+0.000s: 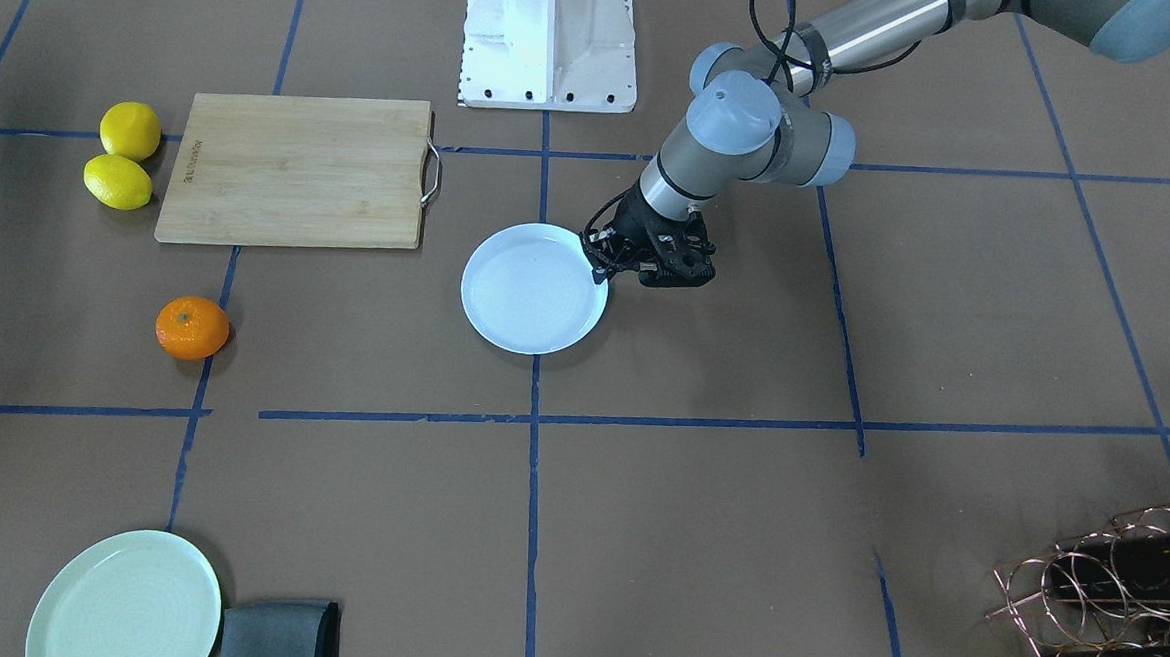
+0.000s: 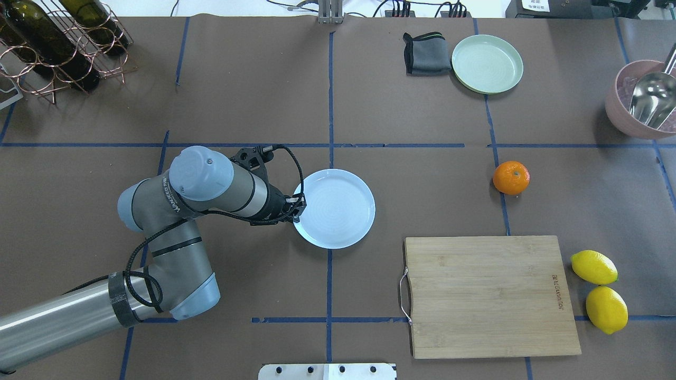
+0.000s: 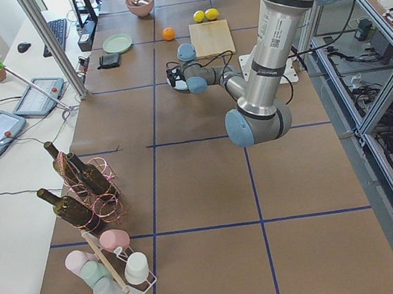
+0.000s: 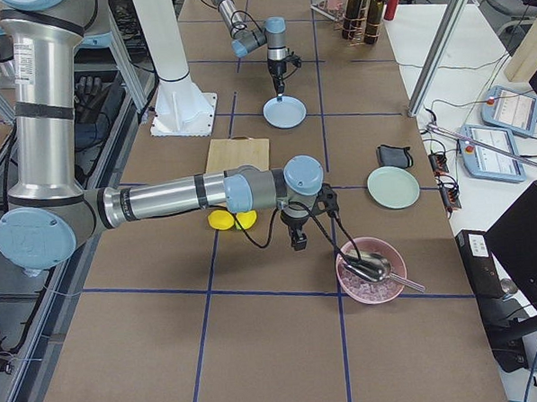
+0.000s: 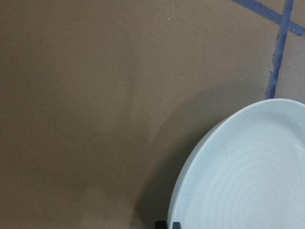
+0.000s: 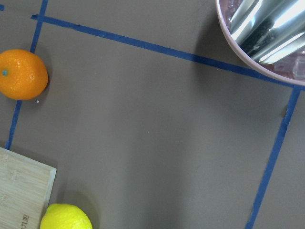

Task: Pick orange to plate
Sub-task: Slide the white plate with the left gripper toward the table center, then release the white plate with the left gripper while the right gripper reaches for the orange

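mint-green plate [image 1: 125, 600] and grey cloth [image 1: 279, 635] sit lower left. orange [image 1: 191, 328], mid left, rests untouched on brown paper table [image 1: 734, 537] gridded with blue tape [image 1: 700, 423], well apart from the plate [image 1: 532, 288] at centre: nothing done yet, pick and carry remain. left gripper [image 1: 599, 260] meets its rim; right gripper [image 4: 298, 241] hangs over the table; the left claw is closed, the right open.

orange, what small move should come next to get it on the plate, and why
Probably slide the right gripper sideways toward the orange. The orange lies untouched on the table, well apart from the plate. In the right wrist view it sits at the upper-left edge, so the gripper is not yet above it.
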